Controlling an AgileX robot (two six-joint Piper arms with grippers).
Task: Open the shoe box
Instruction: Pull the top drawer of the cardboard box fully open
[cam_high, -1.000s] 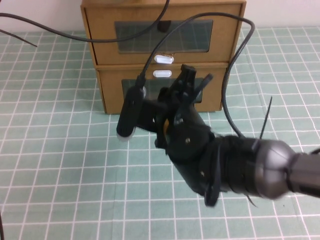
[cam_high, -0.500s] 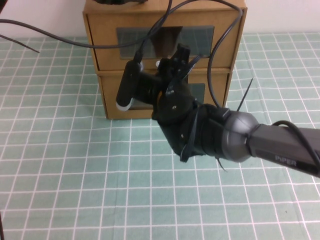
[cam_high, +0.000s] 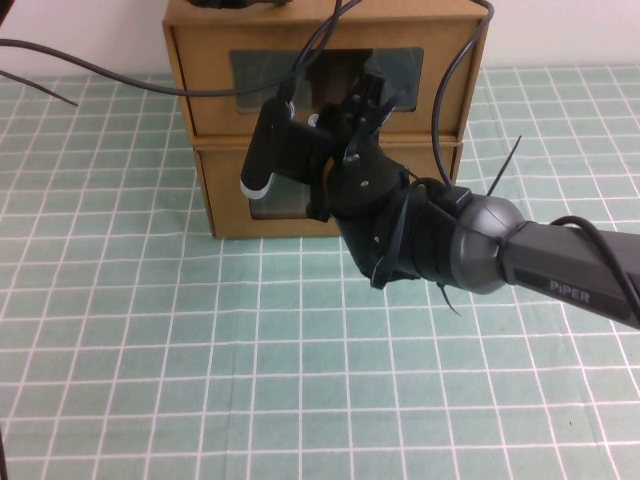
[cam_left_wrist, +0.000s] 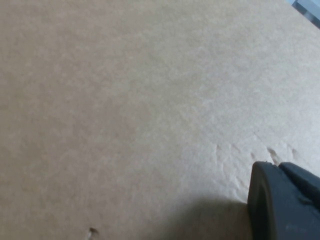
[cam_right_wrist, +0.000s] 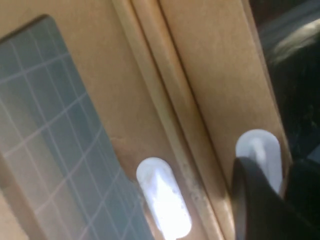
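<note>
Looking at the right gripper (cam_high: 368, 105) first: it's pushed right up to the front of two stacked cardboard boxes, the upper shoe box (cam_high: 200, 70) sitting on the lower shoe box (cam_high: 225, 205). Both fronts sit flush, so nothing's been pulled open. From the wrist cam, one white tab (cam_right_wrist: 260, 150) has its end right at the jaws. The second tab (cam_right_wrist: 162, 195) sits off to one side of them, across the seam between the two fronts. Honestly can't tell whether the right jaws are clamped on that tab or just loose around it. I can't tell which box that tab belongs to either.

A dark window (cam_right_wrist: 55, 125) reflecting the grid sits further out, past the second tab. The green checked mat (cam_high: 150, 350) lies below and behind the jaws, under the arm.

The left gripper (cam_left_wrist: 282, 202) is parked close against a plain cardboard face (cam_left_wrist: 125, 100), with only one dark tip poking into its own cam. Open or closed, I can't tell.
</note>
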